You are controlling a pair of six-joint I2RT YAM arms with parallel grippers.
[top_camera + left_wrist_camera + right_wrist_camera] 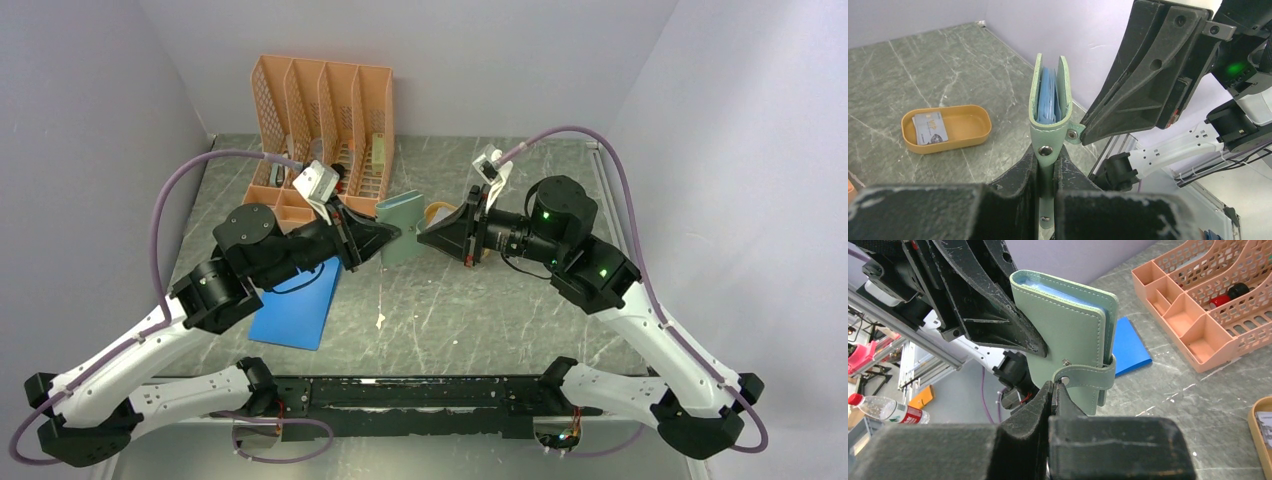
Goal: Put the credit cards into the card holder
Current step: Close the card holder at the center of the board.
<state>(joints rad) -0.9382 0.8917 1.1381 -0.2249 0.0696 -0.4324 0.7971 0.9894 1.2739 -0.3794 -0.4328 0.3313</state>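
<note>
The sage-green card holder (404, 226) is held off the table between both arms, folded nearly shut, its blue inner pockets (1048, 97) showing edge-on. My left gripper (1048, 167) is shut on the card holder's folded spine. My right gripper (1054, 386) is shut on the end of the snap tab (1090, 377), which wraps round the card holder (1065, 322). One pale credit card (929, 128) lies in the mustard-yellow oval tray (973, 136) on the table beyond. In the top view the two grippers meet tip to tip at the card holder.
A peach mesh desk organiser (325, 120) stands at the back left. A flat blue pad (298, 305) lies under the left arm. The yellow tray (437, 210) sits behind the right gripper (425, 237). Grey walls close in both sides.
</note>
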